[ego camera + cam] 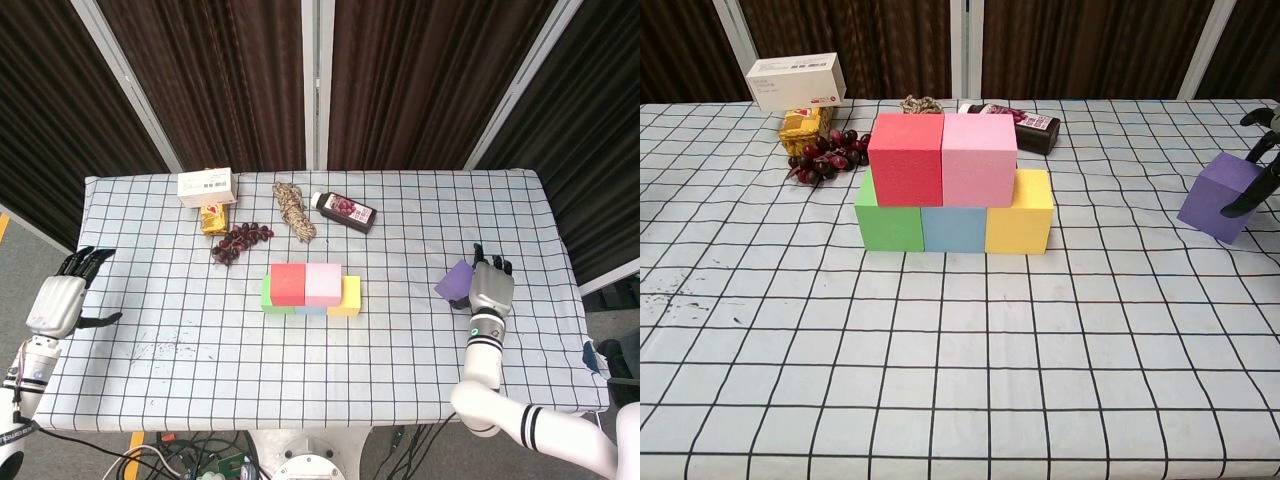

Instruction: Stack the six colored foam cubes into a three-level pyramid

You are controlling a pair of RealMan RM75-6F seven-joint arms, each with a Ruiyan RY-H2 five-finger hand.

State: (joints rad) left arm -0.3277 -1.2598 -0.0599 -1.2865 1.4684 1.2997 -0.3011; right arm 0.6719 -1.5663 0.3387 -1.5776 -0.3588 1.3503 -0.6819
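Foam, so the purple cube (pixel 1226 196) should be light and squashy; opposite flat faces look the best hold. It sits near the bench's right side, well apart from the five-cube stack (pixel 311 289). The right hand (pixel 490 284) is just beside it, fingers apart, holding nothing. The left hand (pixel 62 299) hangs open off the checked cloth (pixel 200 350); dark curtains (pixel 400 80) behind.

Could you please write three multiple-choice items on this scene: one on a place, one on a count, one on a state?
1. Where is the purple cube?
A. on the pink cube
B. apart, right of the stack
C. beside the grapes

2. How many cubes are stacked?
A. three
B. five
C. six

3. The left hand is
A. open, holding nothing
B. holding a cube
C. pressing the box

Answers: 1 B, it sits by the right hand. 2 B, three below, the red cube and pink cube above. 3 A, fingers apart.
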